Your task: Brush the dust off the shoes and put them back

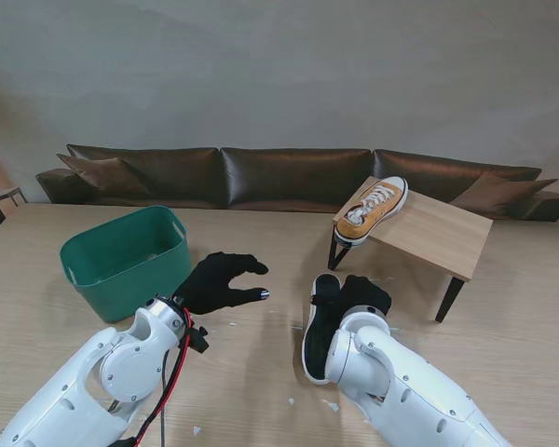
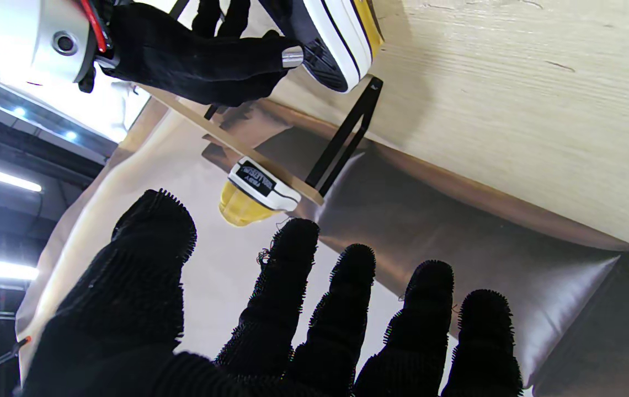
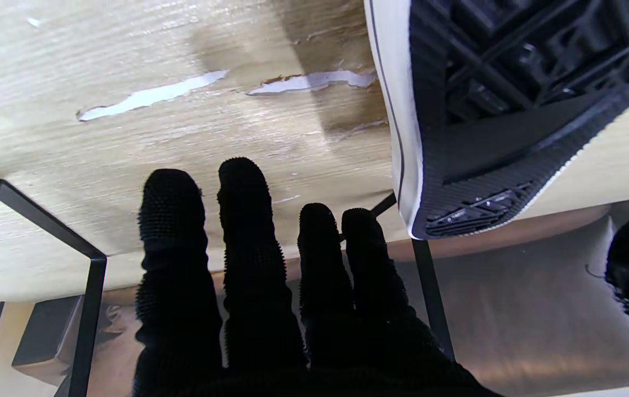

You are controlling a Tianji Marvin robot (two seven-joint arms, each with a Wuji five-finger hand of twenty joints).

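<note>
Bare table (image 1: pixel 252 372) lies between both arms; green bin (image 1: pixel 126 261) blocks the left, low stand (image 1: pixel 429 233) the right.

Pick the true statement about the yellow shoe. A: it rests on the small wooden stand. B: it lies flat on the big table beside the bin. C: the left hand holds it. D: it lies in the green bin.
A: the yellow shoe sits on top of the small wooden stand, apart from the green bin and the empty left hand.
</note>
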